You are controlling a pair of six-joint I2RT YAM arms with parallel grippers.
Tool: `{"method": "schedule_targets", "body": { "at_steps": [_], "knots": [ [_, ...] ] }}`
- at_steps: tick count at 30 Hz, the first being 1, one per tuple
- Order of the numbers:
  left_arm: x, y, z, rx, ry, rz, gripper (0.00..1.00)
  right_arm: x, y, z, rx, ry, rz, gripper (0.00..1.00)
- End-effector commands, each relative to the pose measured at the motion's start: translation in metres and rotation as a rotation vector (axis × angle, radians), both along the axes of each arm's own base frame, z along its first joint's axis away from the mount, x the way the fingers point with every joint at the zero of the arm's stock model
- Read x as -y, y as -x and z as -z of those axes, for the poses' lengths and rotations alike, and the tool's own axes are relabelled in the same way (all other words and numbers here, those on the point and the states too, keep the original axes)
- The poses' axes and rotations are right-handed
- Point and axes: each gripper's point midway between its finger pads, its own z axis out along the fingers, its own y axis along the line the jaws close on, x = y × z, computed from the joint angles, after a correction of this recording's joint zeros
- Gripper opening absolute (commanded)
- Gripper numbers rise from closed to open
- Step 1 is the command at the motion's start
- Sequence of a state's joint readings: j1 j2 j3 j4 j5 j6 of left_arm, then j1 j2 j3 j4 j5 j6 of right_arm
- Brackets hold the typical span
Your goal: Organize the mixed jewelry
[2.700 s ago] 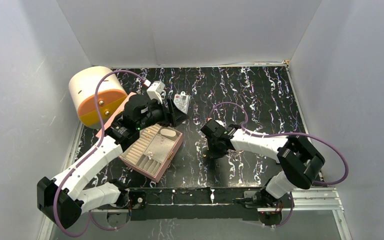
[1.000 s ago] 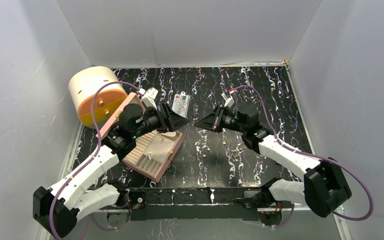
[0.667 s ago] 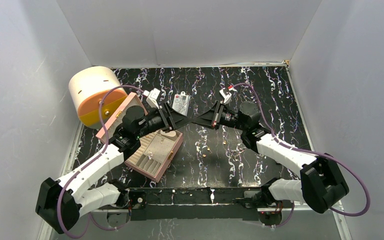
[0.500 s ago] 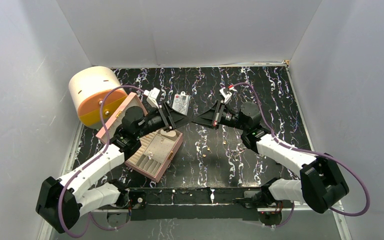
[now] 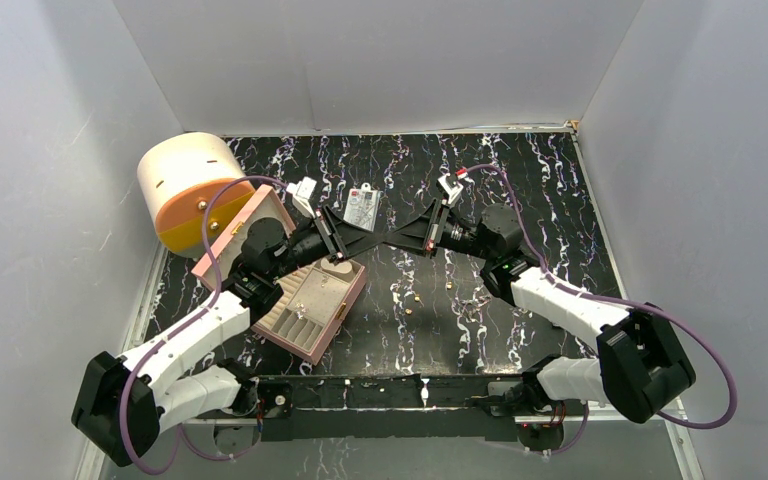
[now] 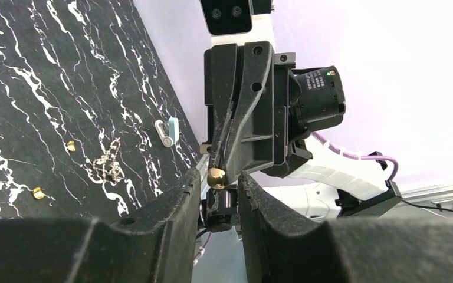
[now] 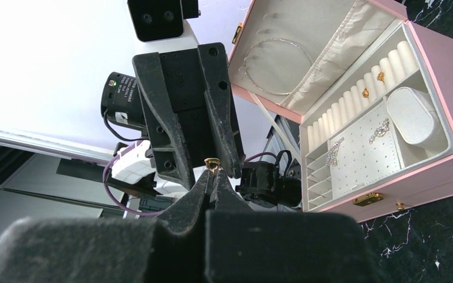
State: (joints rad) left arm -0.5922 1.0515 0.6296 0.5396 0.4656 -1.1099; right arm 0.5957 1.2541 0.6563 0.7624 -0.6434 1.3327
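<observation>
Above the table's middle my two grippers meet tip to tip. The right gripper (image 5: 393,241) (image 7: 212,171) is shut on a tiny gold stud (image 7: 212,162) (image 6: 216,177), pinched at its very tips. My left gripper (image 5: 374,238) (image 6: 217,180) has its jaws narrowly apart on either side of that stud, with a small gap on each side. More of the mixed jewelry lies on the black table: gold studs (image 5: 415,297) (image 6: 71,145) and a thin chain (image 5: 477,303) (image 6: 109,162). The pink box (image 5: 352,292) (image 7: 433,71) stands open at the left.
A cream and orange cylinder (image 5: 188,190) stands at the back left behind the box lid (image 5: 245,222). A clear packet with a white card (image 5: 362,206) lies behind the grippers. A small light-blue block (image 6: 173,130) lies near the chain. The box holds a necklace (image 7: 274,65) and small pieces.
The right arm rose from the table and swung left to meet the left gripper. Over the last second the left jaws have narrowed around the stud held by the right gripper.
</observation>
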Motion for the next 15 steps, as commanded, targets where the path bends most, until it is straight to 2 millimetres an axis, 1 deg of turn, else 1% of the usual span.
{"method": "schedule_targets", "body": {
  "at_steps": [1, 6, 11, 15],
  "knots": [
    [0.0004, 0.0051, -0.0188, 0.037, 0.068, 0.014, 0.28, 0.0006, 0.0047, -0.0106, 0.055, -0.038, -0.021, 0.0],
    [-0.0001, 0.0066, -0.0193, 0.025, 0.099, 0.016, 0.27, 0.0, 0.0061, -0.0103, 0.058, -0.038, -0.03, 0.0],
    [0.0, 0.007, -0.02, 0.027, 0.1, 0.018, 0.23, 0.0001, 0.0063, -0.0075, 0.051, -0.033, -0.034, 0.0],
    [-0.0001, 0.0077, -0.0212, 0.035, 0.102, 0.02, 0.22, 0.0002, 0.0067, -0.0071, 0.052, -0.032, -0.035, 0.0]
  ]
}}
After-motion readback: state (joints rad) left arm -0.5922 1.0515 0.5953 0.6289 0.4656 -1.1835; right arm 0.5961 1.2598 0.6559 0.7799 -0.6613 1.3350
